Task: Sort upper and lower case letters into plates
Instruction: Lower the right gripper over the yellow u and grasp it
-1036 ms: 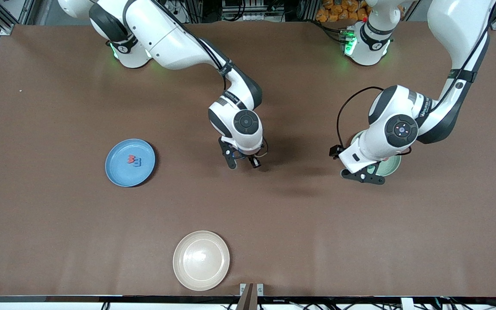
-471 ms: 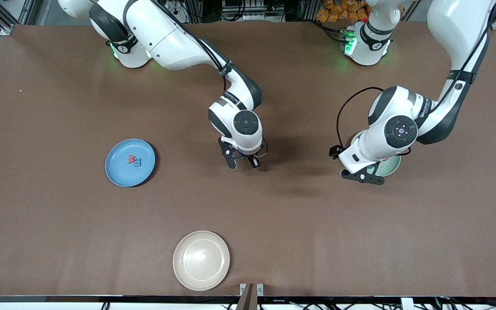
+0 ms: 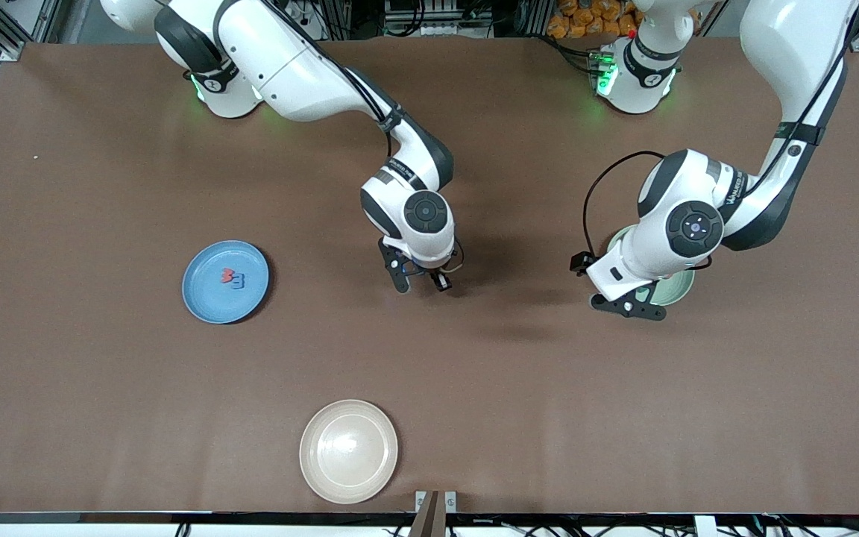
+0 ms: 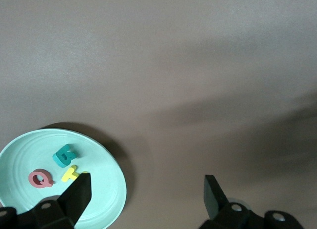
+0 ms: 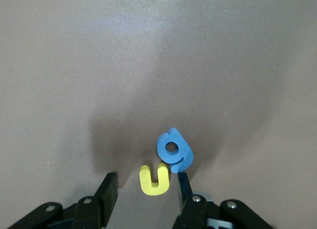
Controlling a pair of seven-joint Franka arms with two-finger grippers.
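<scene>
1. Three plates show in the front view on the brown table [image 3: 101,410]: a blue plate [image 3: 206,302] toward the right arm's end, a mint green plate [image 3: 679,291] toward the left arm's end and mostly hidden under the left arm, and a cream plate [image 3: 348,450] nearest the camera. Two small letters, one red [image 3: 228,275] and one blue [image 3: 238,281], lie touching in the blue plate; both look like a "3" or "B" from here. The right gripper [image 3: 420,282] hangs low over the middle of the table, the left gripper [image 3: 629,306] over the green plate's near edge. Small grey lettering on each forearm is too small to read.

2. Only the left wrist view shows the green plate's [image 4: 111,189] contents: a teal letter [image 4: 64,155], a yellow "T" [image 4: 73,174] and a pink "Q" [image 4: 40,179], close together. The left gripper's fingers [image 4: 79,194] are spread wide, holding nothing.

3. Only the right wrist view shows two letters on the bare table: a yellow "u" [image 5: 154,180] and a blue "g" [image 5: 174,149], touching. The right gripper's [image 5: 146,187] fingers [image 5: 107,189] stand partly closed around the "u"; whether they touch it is unclear.
</scene>
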